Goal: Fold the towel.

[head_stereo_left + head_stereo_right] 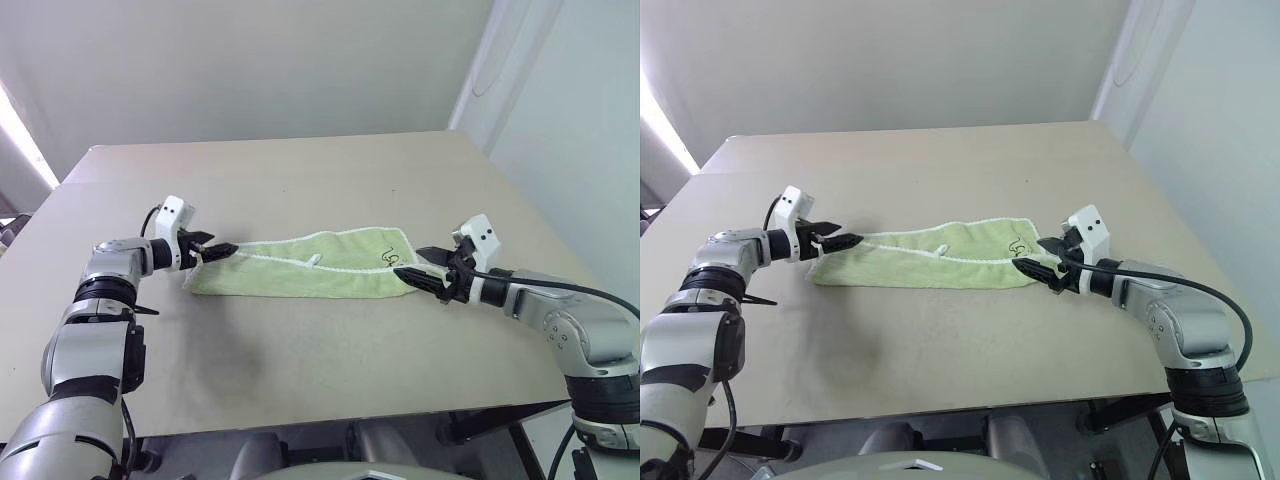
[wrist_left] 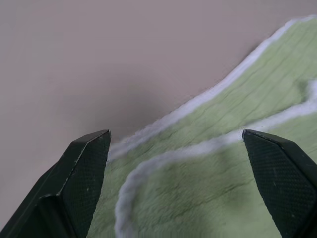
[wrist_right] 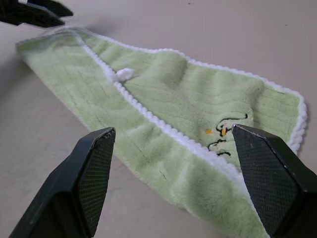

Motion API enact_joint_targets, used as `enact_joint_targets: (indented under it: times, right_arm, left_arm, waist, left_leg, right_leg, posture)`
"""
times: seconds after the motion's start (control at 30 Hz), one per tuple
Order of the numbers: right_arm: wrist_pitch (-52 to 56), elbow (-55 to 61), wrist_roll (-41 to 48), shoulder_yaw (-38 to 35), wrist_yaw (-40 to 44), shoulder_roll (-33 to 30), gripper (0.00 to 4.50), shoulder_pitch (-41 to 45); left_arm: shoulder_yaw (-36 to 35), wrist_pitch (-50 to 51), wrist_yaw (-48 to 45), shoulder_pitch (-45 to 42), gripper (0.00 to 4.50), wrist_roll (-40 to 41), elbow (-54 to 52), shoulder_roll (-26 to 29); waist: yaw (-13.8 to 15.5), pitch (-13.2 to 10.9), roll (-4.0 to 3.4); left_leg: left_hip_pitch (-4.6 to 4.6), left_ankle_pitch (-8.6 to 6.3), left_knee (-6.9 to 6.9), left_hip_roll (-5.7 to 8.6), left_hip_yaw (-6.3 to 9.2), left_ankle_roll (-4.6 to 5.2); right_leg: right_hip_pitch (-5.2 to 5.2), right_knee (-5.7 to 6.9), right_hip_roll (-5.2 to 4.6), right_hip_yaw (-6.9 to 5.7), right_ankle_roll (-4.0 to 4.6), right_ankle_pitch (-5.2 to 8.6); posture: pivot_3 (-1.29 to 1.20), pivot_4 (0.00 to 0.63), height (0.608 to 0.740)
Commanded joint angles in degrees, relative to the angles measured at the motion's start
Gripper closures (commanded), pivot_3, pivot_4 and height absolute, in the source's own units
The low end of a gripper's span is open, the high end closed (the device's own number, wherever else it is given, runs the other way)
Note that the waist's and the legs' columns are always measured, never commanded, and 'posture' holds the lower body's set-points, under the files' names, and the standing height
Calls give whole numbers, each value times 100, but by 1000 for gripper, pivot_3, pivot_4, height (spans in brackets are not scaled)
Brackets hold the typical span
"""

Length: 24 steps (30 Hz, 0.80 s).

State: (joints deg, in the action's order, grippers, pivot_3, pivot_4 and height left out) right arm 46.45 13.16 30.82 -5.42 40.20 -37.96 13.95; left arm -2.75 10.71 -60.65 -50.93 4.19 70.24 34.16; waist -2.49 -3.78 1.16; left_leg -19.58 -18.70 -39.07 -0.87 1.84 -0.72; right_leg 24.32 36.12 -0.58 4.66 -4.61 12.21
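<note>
The light green towel (image 1: 300,270) lies on the table as a long strip, one long side folded over so its white edging runs down the middle. A small white loop tag (image 3: 124,74) sits on that edging, and a dark embroidered mark (image 3: 223,135) is near the right end. My left gripper (image 1: 215,250) stands open at the towel's left end, with the white-edged corner (image 2: 148,163) between its fingers (image 2: 84,178) and nothing gripped. At the right end my right gripper (image 1: 420,272) is open too. Its fingers (image 3: 94,168) straddle the end with the mark without pinching the cloth.
The beige table (image 1: 300,180) reaches well beyond the towel on all sides. Its front edge (image 1: 330,415) is close to me and its right edge (image 1: 530,200) runs near a white wall.
</note>
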Motion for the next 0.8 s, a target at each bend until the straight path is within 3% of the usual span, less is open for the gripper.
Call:
enact_joint_targets:
  times: [0.03, 0.27, 0.3, 0.4, 0.73, 0.8]
  right_arm:
    - [-142, 101, -33, -163, -58, -12, 584, 7]
    - [-259, 87, -99, -289, -196, 13, 584, -99]
    - [-261, 96, -110, -281, -220, 17, 561, -105]
    - [-275, 140, -114, -264, -239, 11, 555, -130]
    - [-368, 78, -213, -259, -207, -72, 555, -168]
    - [-401, 73, -241, -239, -186, -80, 555, -193]
  left_arm:
    - [45, -70, -6, -151, 0, -130, 47, 8]
    - [8, -171, 268, -149, 0, -241, 209, -232]
    - [44, -195, 294, -122, 185, -290, 227, -259]
    - [85, -251, 182, -40, 869, -362, 228, -278]
    - [-162, -464, -414, -49, 4349, -179, 53, -116]
    - [-174, -548, -612, -27, 4349, -138, -41, -49]
  waist:
    - [0, 0, 1]
    - [4, 0, 0]
    - [5, 0, 0]
    - [4, 0, 0]
    - [-1, 0, 0]
    - [-4, 0, 0]
  left_leg:
    - [-1, 0, -1, 0, 0, 0]
    - [0, 0, -1, 0, 0, 0]
    - [0, 0, -1, 0, 0, 0]
    - [1, 0, -1, 0, 0, 0]
    - [0, 0, -1, 0, 0, 0]
    - [1, 0, -1, 0, 0, 0]
  right_leg:
    - [0, 0, 0, 0, 0, 0]
    - [0, 0, 0, 0, 0, 0]
    - [0, 0, -1, 0, 0, 0]
    - [-1, 2, -1, 0, 0, 0]
    - [-1, 0, 0, 0, 1, 0]
    - [-1, 1, 0, 0, 1, 1]
  posture:
    - [0, 0, 712]
    - [0, 0, 712]
    - [0, 0, 712]
    - [0, 0, 712]
    - [0, 0, 712]
    - [0, 0, 712]
